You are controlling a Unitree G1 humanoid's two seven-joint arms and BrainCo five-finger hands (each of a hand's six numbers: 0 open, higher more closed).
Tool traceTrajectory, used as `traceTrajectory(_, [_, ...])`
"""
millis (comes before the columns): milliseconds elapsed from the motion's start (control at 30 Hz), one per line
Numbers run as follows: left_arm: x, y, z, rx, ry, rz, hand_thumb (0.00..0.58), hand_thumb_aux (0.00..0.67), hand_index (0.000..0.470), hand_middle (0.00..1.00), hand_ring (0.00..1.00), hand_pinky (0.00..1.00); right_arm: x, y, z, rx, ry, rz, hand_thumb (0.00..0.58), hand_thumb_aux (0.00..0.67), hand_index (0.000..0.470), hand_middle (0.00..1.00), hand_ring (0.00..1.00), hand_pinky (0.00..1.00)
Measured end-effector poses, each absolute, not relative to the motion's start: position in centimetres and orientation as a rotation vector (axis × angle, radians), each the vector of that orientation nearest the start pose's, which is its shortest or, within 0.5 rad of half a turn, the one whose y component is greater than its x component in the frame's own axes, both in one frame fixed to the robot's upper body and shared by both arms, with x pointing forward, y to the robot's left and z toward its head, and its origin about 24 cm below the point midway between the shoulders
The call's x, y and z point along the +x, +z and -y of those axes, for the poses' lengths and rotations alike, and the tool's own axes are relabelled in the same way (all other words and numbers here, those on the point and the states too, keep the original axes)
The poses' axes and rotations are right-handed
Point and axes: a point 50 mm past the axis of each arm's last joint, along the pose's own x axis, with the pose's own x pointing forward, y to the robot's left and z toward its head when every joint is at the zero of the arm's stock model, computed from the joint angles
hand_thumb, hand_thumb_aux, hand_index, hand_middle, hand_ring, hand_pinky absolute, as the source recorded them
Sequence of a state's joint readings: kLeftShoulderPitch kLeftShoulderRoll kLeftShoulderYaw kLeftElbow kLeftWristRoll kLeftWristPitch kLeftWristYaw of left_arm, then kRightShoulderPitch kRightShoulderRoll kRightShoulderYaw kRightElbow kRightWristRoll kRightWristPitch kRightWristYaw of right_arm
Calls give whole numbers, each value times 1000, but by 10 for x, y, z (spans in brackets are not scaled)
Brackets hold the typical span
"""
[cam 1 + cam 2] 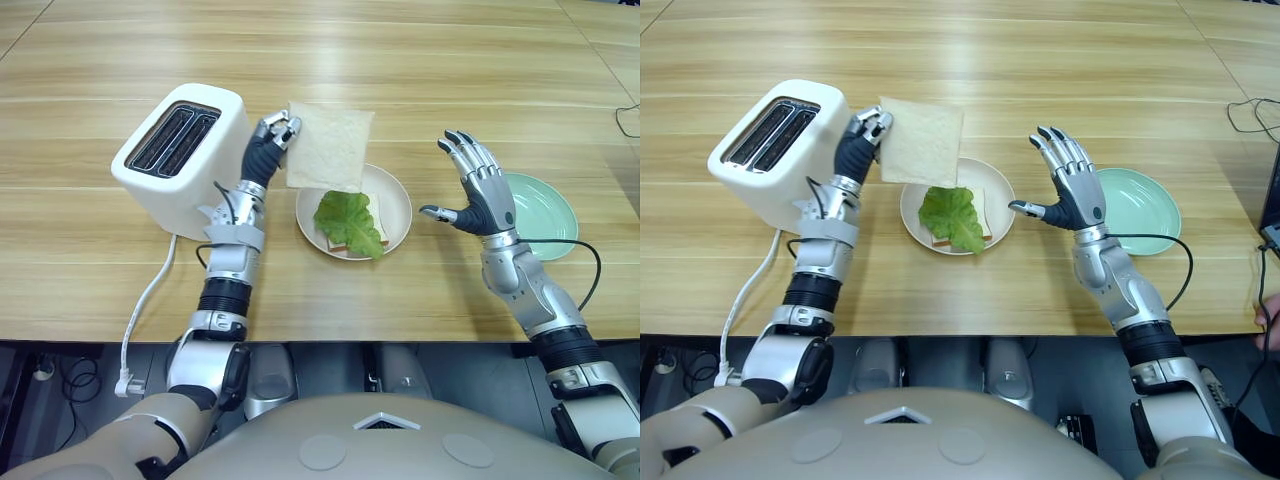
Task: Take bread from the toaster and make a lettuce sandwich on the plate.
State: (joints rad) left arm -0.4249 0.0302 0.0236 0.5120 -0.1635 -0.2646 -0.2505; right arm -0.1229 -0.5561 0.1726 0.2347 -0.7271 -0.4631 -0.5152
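Late stage: left hand [272, 136] grips a square white bread slice [332, 146] over the round white plate [402, 198], where a green lettuce leaf [348, 221] apparently covers a bottom slice [375, 207]; right hand [480, 186] splayed, empty; only topping remains.

Your counter [420, 70] is matt wood with clear grain. The toaster [185, 180] looks like smooth white plastic, slightly glossy. The bread [332, 148] is rough and matt, the lettuce [350, 222] crinkled.
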Motion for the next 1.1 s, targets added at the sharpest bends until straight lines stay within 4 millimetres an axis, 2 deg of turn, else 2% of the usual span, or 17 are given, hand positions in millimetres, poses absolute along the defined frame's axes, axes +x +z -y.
traceTrajectory(233, [321, 29, -109, -158, -295, -18, 580, 670, 460, 1000, 1000, 1000, 257, 70, 201, -1107, 25, 569, 0, 0, 0, 0, 0, 0])
traceTrajectory(367, [318, 15, -107, -150, -291, -82, 580, 670, 460, 1000, 1000, 1000, 256, 65, 187, -1092, 75, 574, 0, 0, 0, 0, 0, 0])
traceTrajectory(533, [318, 14, -104, -124, -295, -88, 580, 670, 460, 1000, 1000, 1000, 251, 62, 167, -1086, 162, 618, 0, 0, 0, 0, 0, 0])
traceTrajectory(667, [314, 10, -94, -94, -325, -107, 580, 670, 460, 1000, 1000, 1000, 247, 56, 150, -1091, 236, 642, 0, 0, 0, 0, 0, 0])
traceTrajectory(900, [305, 6, -83, -37, -365, -99, 580, 670, 460, 1000, 1000, 1000, 240, 53, 136, -1110, 306, 683, 0, 0, 0, 0, 0, 0])
traceTrajectory(1100, [300, 9, -82, 54, -397, -50, 580, 670, 460, 1000, 1000, 1000, 238, 55, 135, -1109, 309, 701, 0, 0, 0, 0, 0, 0])
